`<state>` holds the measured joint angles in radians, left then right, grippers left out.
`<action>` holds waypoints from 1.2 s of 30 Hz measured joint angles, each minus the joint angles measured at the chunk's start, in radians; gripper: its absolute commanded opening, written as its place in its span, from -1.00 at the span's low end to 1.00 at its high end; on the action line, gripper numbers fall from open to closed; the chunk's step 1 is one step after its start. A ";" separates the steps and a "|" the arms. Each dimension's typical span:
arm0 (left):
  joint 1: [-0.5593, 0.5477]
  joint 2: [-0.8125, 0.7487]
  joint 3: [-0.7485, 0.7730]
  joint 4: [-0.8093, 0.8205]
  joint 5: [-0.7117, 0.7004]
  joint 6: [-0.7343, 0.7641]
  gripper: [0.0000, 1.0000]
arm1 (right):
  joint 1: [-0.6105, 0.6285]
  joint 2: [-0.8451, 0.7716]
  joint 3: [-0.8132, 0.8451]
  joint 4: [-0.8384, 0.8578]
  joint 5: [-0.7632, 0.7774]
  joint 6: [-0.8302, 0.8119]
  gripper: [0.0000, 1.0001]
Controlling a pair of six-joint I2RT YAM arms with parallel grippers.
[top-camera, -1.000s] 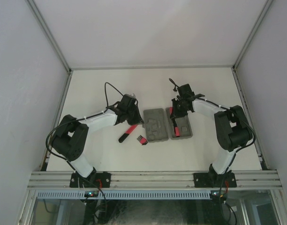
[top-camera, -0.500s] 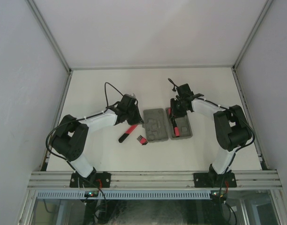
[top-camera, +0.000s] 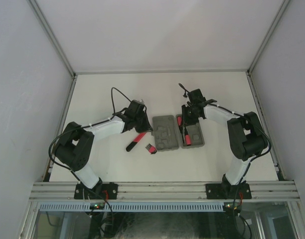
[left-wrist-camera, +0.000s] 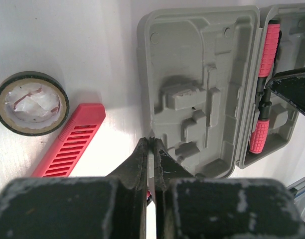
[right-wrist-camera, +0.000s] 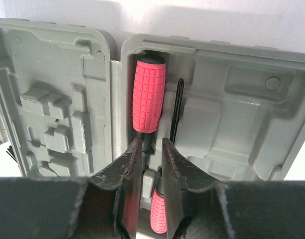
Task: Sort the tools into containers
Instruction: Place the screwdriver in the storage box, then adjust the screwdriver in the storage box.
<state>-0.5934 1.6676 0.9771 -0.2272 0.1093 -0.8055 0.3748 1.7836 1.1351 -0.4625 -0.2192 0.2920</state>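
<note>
The grey tool case lies open, with its left half (top-camera: 165, 132) (left-wrist-camera: 197, 89) empty. The right half (top-camera: 196, 133) (right-wrist-camera: 242, 114) holds a long red-and-black tool (right-wrist-camera: 148, 94) (left-wrist-camera: 264, 84) and a thin black shaft (right-wrist-camera: 176, 112). My right gripper (top-camera: 186, 121) (right-wrist-camera: 150, 147) hangs just over that tool's black neck, fingers slightly apart and not touching it. My left gripper (top-camera: 142, 128) (left-wrist-camera: 150, 140) is shut at the case's left edge, with nothing seen held. A flat red slotted tool (top-camera: 135, 142) (left-wrist-camera: 68, 144), a black ring (left-wrist-camera: 30, 103) and the hex key set (top-camera: 150, 148) lie on the table. The pliers are out of view.
The white table (top-camera: 107, 94) is walled by metal rails on the left, right and far sides. The loose tools lie left of the case, under and near my left arm.
My right gripper has shifted slightly left over the right half of the case. The left arm and the loose tools have not moved.
</note>
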 measured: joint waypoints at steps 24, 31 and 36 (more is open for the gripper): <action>0.000 0.000 0.000 0.000 0.003 0.000 -0.99 | 0.009 0.005 0.000 -0.013 -0.033 0.000 -0.69; 0.000 0.000 0.000 0.000 0.008 0.001 -0.99 | 0.014 0.014 0.001 -0.006 -0.016 0.013 -0.74; 0.000 0.000 0.000 0.000 0.010 0.003 -0.99 | 0.021 0.015 0.001 0.014 0.016 0.033 -0.74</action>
<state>-0.5938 1.6676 0.9771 -0.2272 0.1196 -0.8021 0.3962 1.7985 1.1362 -0.4488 -0.2035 0.3252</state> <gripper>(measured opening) 0.064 0.131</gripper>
